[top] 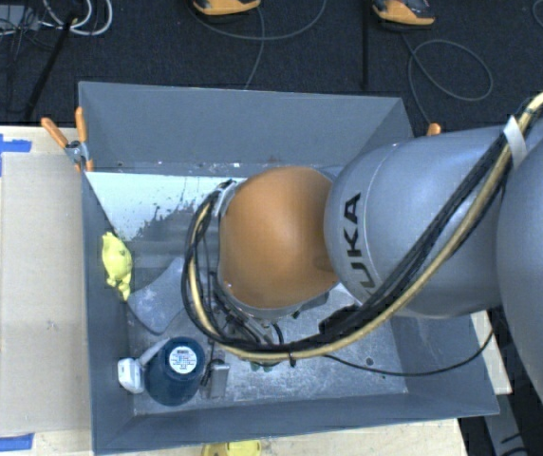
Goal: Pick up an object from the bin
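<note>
Camera view: the arm [423, 226] reaches in from the right, and its orange cover [276, 236] hangs over the middle of the grey bin [243, 126].
Step in hand: by my reading the approach, since the wrist sits low over the bin floor and nothing is seen lifted.
Pincer [248, 331]: dark works under the orange cover. I cannot tell whether it is spread or pressed together, or whether it touches anything.
Nearest things: a dark blue round tub [175, 369] with a labelled lid lies in the view's lower left corner. A white cap [131, 374] touches its left side, and a small grey piece [216, 378] lies just beside its right.
Between: a pale clear scrap [153, 304] lies on the floor, left of the wrist.
Further off: a yellow lumpy toy [114, 262] sits by the left wall, apart from the arm.
Task's thing: not settled; likely whatever lies under the wrist, or the tub beside it.
Next move: it calls for a closing on one thing, then a straight lift clear of the walls.
</note>
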`<state>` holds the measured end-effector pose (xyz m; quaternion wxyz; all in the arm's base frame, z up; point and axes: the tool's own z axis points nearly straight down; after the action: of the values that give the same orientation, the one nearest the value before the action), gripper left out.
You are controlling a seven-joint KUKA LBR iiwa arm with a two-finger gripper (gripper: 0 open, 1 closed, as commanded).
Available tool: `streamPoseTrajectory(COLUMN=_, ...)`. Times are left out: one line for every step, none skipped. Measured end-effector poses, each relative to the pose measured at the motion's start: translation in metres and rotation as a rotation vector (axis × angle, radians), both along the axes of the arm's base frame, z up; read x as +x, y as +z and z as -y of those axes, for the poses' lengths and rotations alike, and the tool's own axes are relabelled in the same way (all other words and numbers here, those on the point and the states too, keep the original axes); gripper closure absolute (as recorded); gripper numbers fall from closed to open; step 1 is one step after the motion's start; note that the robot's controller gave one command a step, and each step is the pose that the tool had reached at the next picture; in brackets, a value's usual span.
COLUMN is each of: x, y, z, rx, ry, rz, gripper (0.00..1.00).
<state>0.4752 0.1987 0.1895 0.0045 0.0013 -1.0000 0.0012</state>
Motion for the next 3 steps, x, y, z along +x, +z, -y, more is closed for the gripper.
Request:
streamPoseTrajectory(x=0.002, y=0.004, z=0.001, rx=0.002, ry=-0.004, rz=0.007, gripper=0.00)
streamPoseTrajectory(x=0.019, y=-0.040, z=0.009, rx=0.005, ry=-0.014, rz=0.015, gripper=0.00)
streamPoseTrajectory(x=0.040, y=-0.082, z=0.005, rx=0.001, ry=0.054, rz=0.007, gripper=0.00)
